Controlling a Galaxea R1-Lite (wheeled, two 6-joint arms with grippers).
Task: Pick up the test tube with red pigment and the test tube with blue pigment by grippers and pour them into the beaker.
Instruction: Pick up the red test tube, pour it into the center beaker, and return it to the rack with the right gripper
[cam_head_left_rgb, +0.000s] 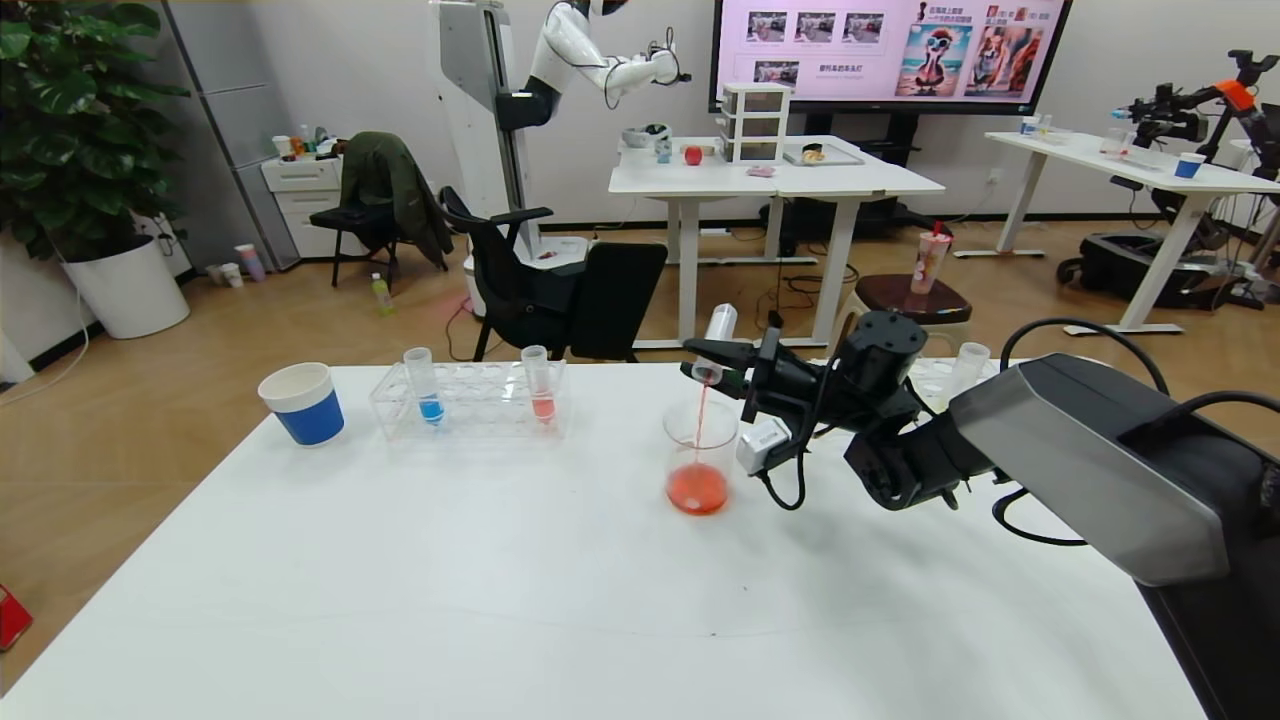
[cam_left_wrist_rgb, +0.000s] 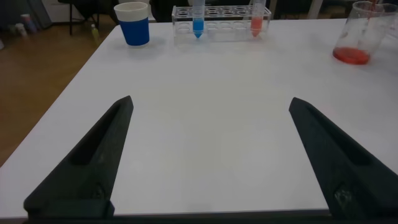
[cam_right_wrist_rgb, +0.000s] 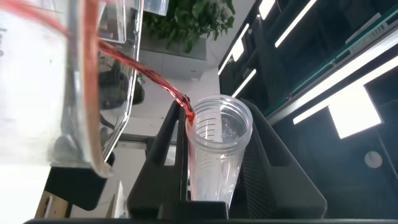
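One tube is emptying: my right gripper (cam_head_left_rgb: 718, 368), clamped on the red-pigment test tube (cam_head_left_rgb: 716, 338), tips it over the beaker (cam_head_left_rgb: 700, 455) mid-tabletop. Next, the blue-pigment test tube (cam_head_left_rgb: 424, 385) in the far-left rack (cam_head_left_rgb: 470, 400) needs my wide-open, empty left gripper (cam_left_wrist_rgb: 208, 158).

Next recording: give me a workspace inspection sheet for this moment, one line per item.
Surface: white table, bare at the front.
Job's things: red test tube tipped over the beaker, red stream pouring, red liquid pooled inside; blue test tube upright in the clear rack.
Clutter: pink tube in the rack; blue-banded paper cup beside it.
End effectors: right end effector shut on the red test tube; left end effector open, low over bare table.
Cables: black cable looping under the right wrist.
Surroundings: office chairs, desks, wall screen, potted plant.
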